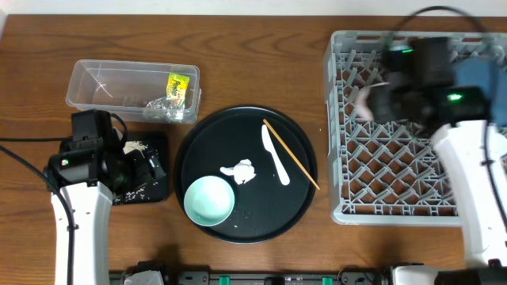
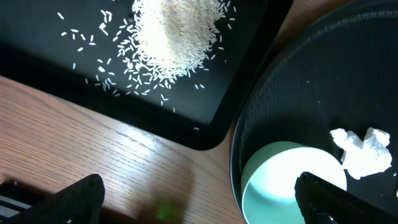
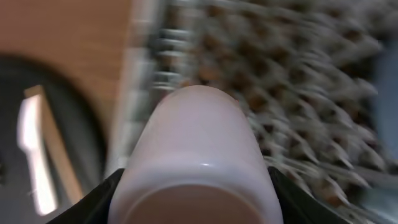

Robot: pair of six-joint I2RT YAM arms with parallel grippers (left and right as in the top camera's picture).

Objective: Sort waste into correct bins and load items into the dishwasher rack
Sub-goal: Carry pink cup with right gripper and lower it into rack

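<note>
My right gripper [image 3: 196,208] is shut on a small pink cup [image 3: 196,143], held over the left part of the grey dishwasher rack [image 1: 412,182]. From above, the cup [image 1: 364,101] shows blurred in front of the arm. My left gripper [image 2: 202,208] stands open and empty above the table, between the shallow black tray [image 2: 236,87] with its heap of rice [image 2: 174,37] and the mint-green bowl [image 2: 280,180]. The bowl [image 1: 209,199], a crumpled tissue [image 1: 239,171], a white knife [image 1: 275,154] and a chopstick [image 1: 291,154] lie on the round black tray [image 1: 198,142].
A clear tub [image 1: 95,83] at the back left holds a yellow-green packet [image 1: 181,85] and a crumpled clear wrapper [image 1: 162,107]. A blurred blue shape [image 1: 482,79] sits at the rack's far right. Bare wood lies between the round tray and the rack.
</note>
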